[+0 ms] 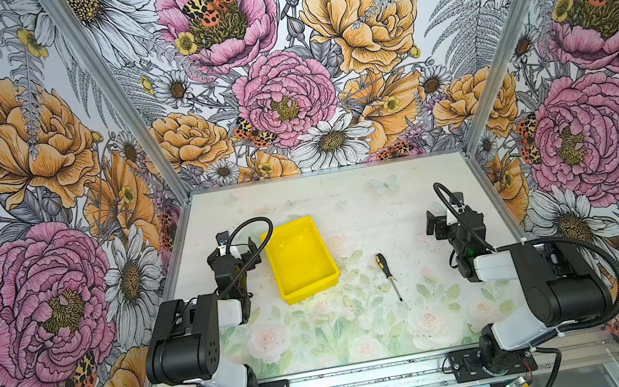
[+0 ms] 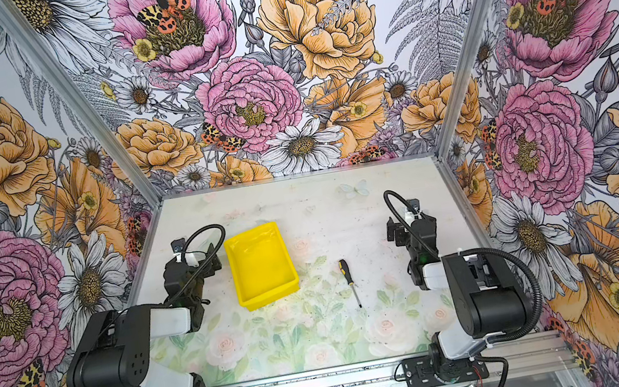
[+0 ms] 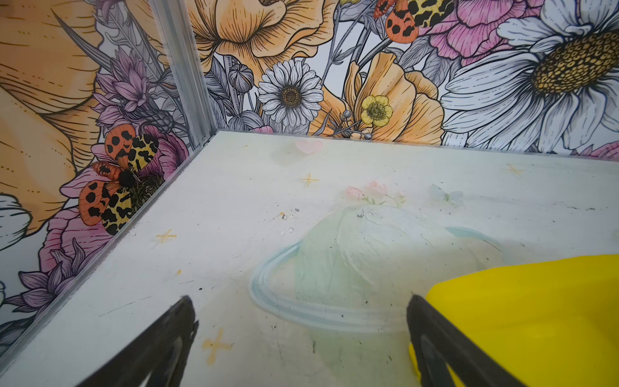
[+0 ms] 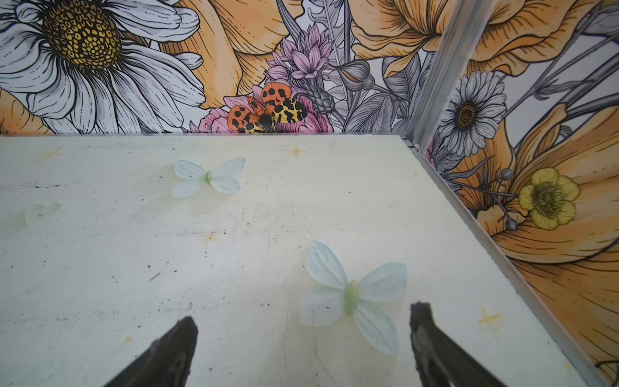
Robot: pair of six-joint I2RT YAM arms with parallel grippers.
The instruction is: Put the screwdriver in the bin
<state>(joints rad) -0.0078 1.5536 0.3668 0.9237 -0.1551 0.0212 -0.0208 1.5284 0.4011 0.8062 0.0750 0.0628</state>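
In both top views, a small slim screwdriver (image 1: 389,277) with a black-and-yellow handle and a thin grey metal shaft lies flat on the pale, flower-printed table (image 1: 343,202). It sits about midway between the far and near edges, just right of centre. Its long axis runs nearly far-to-near, with the handle toward the far edge and the tip toward the near edge, slanted slightly to the right edge. A shallow rectangular bright yellow plastic bin (image 1: 301,261) sits empty to its left, near it but apart. The right gripper (image 1: 444,215) hangs toward the right edge, jaws spread and holding nothing. The screwdriver lies inward from it and a little closer to the near edge. The left gripper (image 1: 237,250) stands just beside the bin's left wall, so the bin lies between it and the screwdriver. The right arm looks the nearer, with a clear path. A grasp would likely mean turning the jaws to close across the handle.

The left wrist view shows two black fingers (image 3: 167,338) wide apart with nothing between them and a corner of the bin (image 3: 536,301) close beside one. The screwdriver is out of frame.

The right wrist view shows that gripper's fingers (image 4: 170,348) parted over bare table printed with pale butterflies (image 4: 351,295). Neither screwdriver nor bin appears, so the gripper faces away from both, toward the far right corner.
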